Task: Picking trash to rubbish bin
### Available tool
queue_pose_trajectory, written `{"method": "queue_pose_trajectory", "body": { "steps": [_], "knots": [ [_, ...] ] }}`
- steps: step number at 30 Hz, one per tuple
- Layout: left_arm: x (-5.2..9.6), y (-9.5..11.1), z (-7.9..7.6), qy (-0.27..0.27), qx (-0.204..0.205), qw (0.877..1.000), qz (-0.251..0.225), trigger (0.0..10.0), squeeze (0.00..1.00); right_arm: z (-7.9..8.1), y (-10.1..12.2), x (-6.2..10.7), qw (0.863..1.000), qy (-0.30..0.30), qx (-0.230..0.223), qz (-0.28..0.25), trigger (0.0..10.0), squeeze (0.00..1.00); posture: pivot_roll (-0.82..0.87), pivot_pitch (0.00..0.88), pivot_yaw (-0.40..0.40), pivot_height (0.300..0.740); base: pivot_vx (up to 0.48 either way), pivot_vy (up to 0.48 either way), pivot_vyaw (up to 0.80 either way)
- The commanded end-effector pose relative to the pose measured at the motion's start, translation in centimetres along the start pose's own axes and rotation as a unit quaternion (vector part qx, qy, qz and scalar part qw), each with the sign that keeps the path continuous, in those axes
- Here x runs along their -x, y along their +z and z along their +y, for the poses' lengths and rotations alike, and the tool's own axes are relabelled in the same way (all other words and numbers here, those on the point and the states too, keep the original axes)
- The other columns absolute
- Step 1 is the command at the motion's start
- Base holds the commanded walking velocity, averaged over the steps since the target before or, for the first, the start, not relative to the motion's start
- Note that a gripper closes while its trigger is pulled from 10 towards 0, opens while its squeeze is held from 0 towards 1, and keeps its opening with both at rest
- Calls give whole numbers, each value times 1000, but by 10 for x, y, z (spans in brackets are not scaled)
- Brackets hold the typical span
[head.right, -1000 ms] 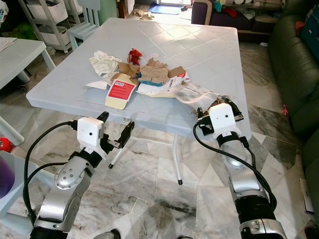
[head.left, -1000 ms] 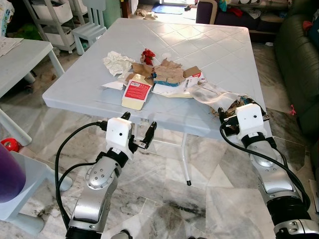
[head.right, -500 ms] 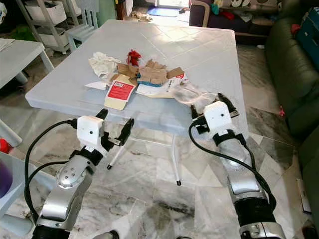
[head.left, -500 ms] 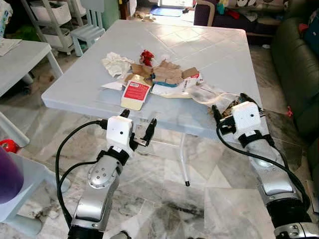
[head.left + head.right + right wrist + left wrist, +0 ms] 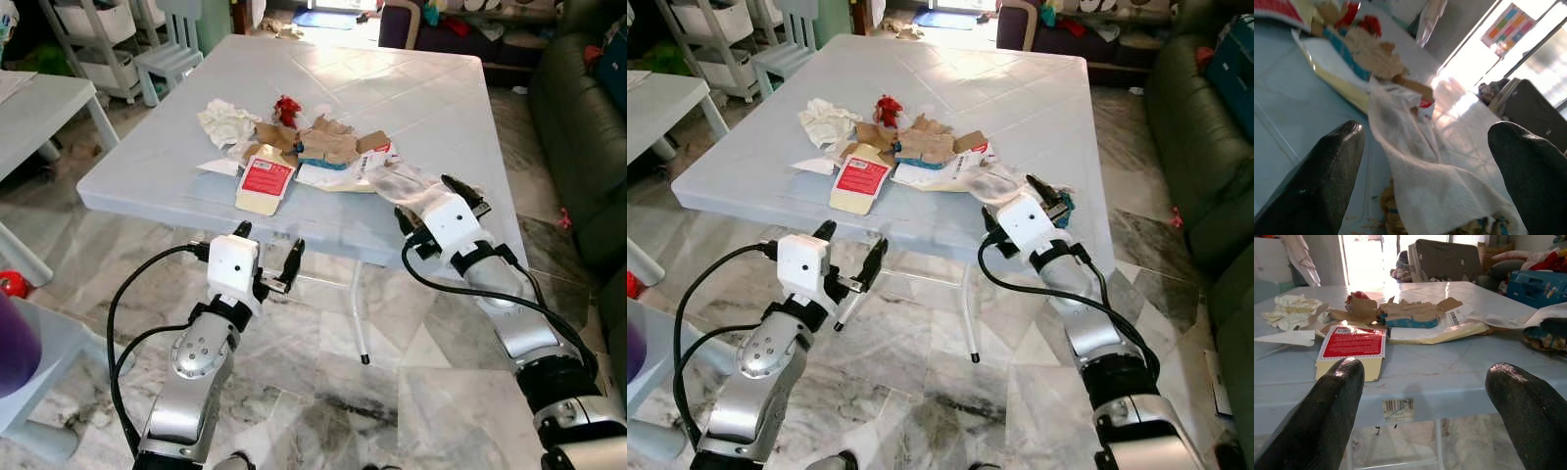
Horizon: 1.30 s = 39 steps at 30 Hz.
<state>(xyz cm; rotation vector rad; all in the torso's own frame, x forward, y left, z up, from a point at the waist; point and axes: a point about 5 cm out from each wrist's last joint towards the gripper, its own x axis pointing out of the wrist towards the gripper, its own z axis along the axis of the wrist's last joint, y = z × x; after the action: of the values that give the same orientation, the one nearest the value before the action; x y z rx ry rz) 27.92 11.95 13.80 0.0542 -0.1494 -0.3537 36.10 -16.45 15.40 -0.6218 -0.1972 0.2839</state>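
A heap of trash lies on the pale blue table [image 5: 392,88]: a red and cream carton [image 5: 265,182], crumpled white paper [image 5: 227,121], torn brown cardboard [image 5: 328,147], a red wrapper [image 5: 287,109] and a white tissue [image 5: 402,181] over some brown scraps at the front right. My right gripper [image 5: 427,198] is open over the table's front right edge, and the tissue [image 5: 1435,181] lies between its fingers. Lower down, my left gripper [image 5: 270,239] hangs open in front of the table edge, facing the carton [image 5: 1352,345].
A dark green sofa [image 5: 588,108] stands on the right. A second pale table [image 5: 39,98] and white shelving [image 5: 98,29] are on the left. A purple object [image 5: 12,345] sits at the near left. Marble floor [image 5: 372,392] lies beneath.
My right gripper has moved forward and leftward, from beside the table's edge to over the tissue. The left arm has hardly moved. The camera has shifted slightly.
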Motion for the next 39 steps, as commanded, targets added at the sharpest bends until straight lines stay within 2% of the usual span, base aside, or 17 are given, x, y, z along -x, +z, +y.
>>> {"method": "queue_pose_trajectory", "body": {
  "steps": [1,9,10,11,12,19,39],
  "knots": [
    [3,3,0,0,-6,1000,0,10000,0,2,-1,-3,1000,6,9,4,10000,0,27,164,-59,740,0,0,0],
    [8,3,2,4,-8,1000,4,10000,0,1,-15,-9,998,11,26,54,10000,0,40,176,-59,740,0,0,0],
    [8,3,2,4,-8,1000,5,10000,0,-2,-20,-10,997,2,29,73,2196,0,40,176,-59,740,0,0,0],
    [8,3,2,4,-8,1000,5,10000,0,-3,-22,-10,996,-2,31,82,2196,0,39,180,-57,740,0,0,0],
    [8,3,2,4,-8,1000,5,10000,0,-4,-23,-9,996,-6,26,86,0,0,40,179,-58,740,0,0,0],
    [6,3,2,4,-9,1000,6,10000,0,-10,-25,-10,996,-25,8,87,0,0,37,178,-57,740,0,0,0],
    [4,3,1,9,-6,1000,5,10000,0,-14,-21,-13,997,-47,-4,69,0,0,31,175,-66,740,0,0,0]
  ]
}}
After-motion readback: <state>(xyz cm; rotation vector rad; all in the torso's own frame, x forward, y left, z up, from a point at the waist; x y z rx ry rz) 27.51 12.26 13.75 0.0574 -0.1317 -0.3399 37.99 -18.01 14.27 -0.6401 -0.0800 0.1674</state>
